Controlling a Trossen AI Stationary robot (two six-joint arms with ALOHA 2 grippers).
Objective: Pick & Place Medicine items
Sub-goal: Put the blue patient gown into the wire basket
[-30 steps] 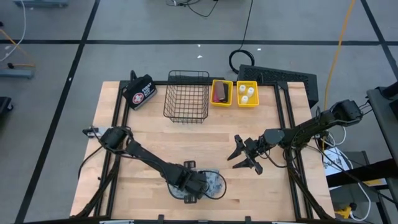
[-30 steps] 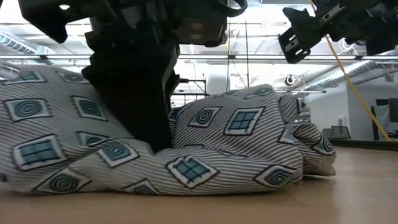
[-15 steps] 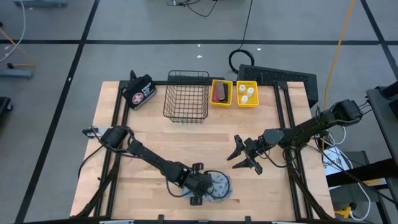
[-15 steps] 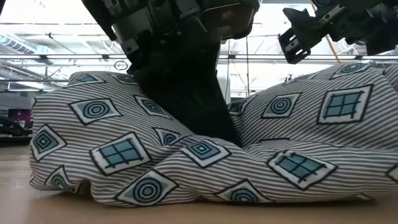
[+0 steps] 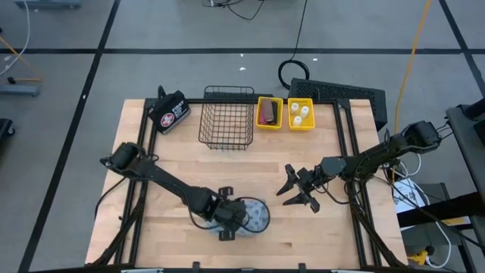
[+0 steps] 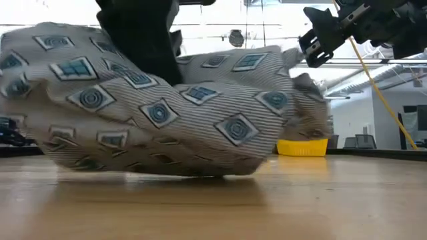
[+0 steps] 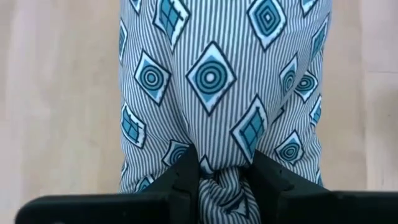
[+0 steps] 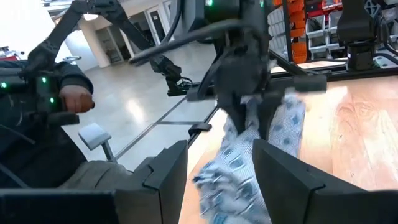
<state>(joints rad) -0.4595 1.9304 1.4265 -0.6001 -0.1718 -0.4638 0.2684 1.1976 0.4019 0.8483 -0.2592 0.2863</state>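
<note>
Jaws of the left gripper (image 7: 224, 177) pinch one patterned pouch (image 7: 217, 81); right gripper (image 5: 297, 189) gapes empty; three white bottles (image 5: 300, 114) far beyond.

Robotics lab or workshop: taped concrete floor (image 5: 61, 114), loose cables (image 5: 299, 30), orange shelving (image 8: 298, 25) at two o'clock, wooden workbench (image 5: 250, 171).

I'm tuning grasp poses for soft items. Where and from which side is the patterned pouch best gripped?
By a bunched fold of cloth near the middle, coming from above. The pouch is limp, hanging from the left pincer, with no handle or firm edge. The left pincer already pinches such a gather and lifts it; the right pincer waits open nearby.
</note>
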